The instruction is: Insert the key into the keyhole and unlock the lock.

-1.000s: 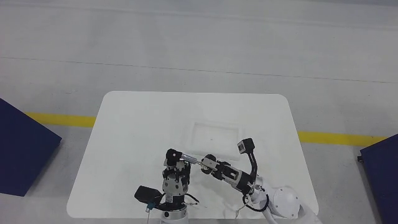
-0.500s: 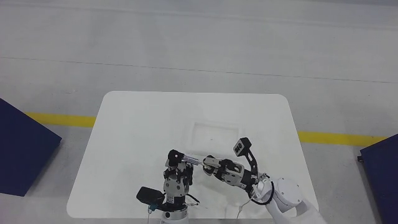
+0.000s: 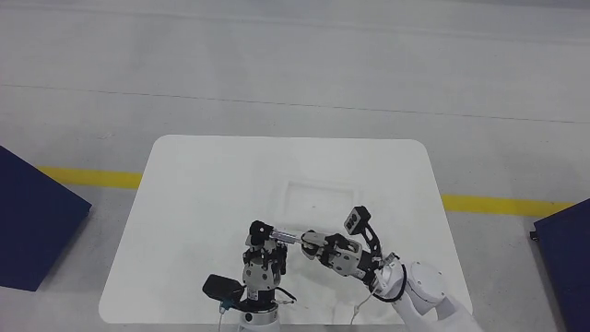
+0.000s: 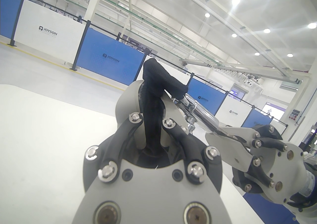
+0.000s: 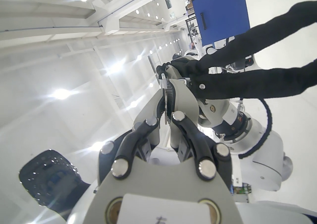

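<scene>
Near the table's front edge my left gripper (image 3: 261, 236) stands upright, its grey fingers (image 4: 153, 73) shut on the black-sleeved part of the lock (image 4: 189, 121), whose silver cylinder sticks out to the right. From the right, my right gripper (image 3: 304, 239) lies almost level and is shut on the flat silver key (image 4: 203, 117). The key's tip is at the end of the lock's silver cylinder; how deep it sits I cannot tell. In the right wrist view the key (image 5: 164, 103) shows edge-on between the grey fingers (image 5: 184, 101), pointing at the left gripper (image 5: 173, 69).
The white table (image 3: 203, 194) bears a faint shallow square outline (image 3: 318, 201) behind the grippers. Dark blue barriers stand off the table at the left (image 3: 28, 217) and right (image 3: 567, 240). A yellow floor line (image 3: 92, 177) runs behind.
The right arm has shifted slightly right and rolled its wrist, keeping the key at the lock. The left gripper holds its place.
</scene>
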